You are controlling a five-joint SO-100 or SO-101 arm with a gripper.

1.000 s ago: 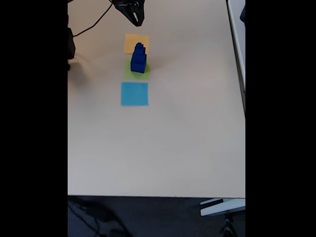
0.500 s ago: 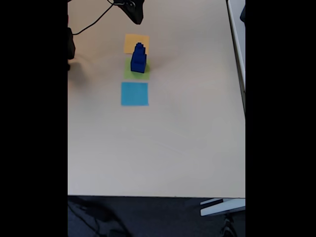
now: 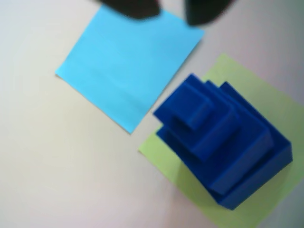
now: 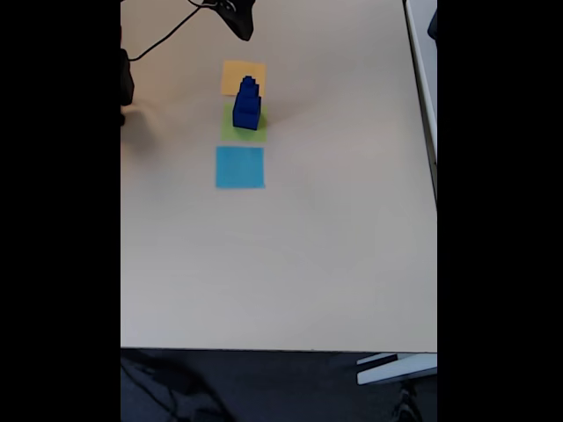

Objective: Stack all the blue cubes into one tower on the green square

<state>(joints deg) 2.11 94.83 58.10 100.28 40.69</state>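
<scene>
Four blue cubes (image 3: 223,147) stand as one tower, largest at the bottom and smallest on top, on the green square (image 3: 247,85). In the fixed view the tower (image 4: 247,105) rises from the green square (image 4: 229,128) in the upper part of the table. My gripper (image 4: 241,26) hangs at the top edge of that view, well clear of the tower. In the wrist view its two dark fingertips (image 3: 128,7) show blurred at the top edge, the gripper (image 3: 172,8) open with nothing between them.
A light-blue paper square (image 4: 239,167) lies just below the green one, and an orange-yellow square (image 4: 236,76) just above it. A black cable (image 4: 167,40) runs along the top left. The beige table (image 4: 281,264) stretches wide below the squares.
My gripper has turned a little at the top edge of the fixed view, away from the tower. The tower and the paper squares have not moved.
</scene>
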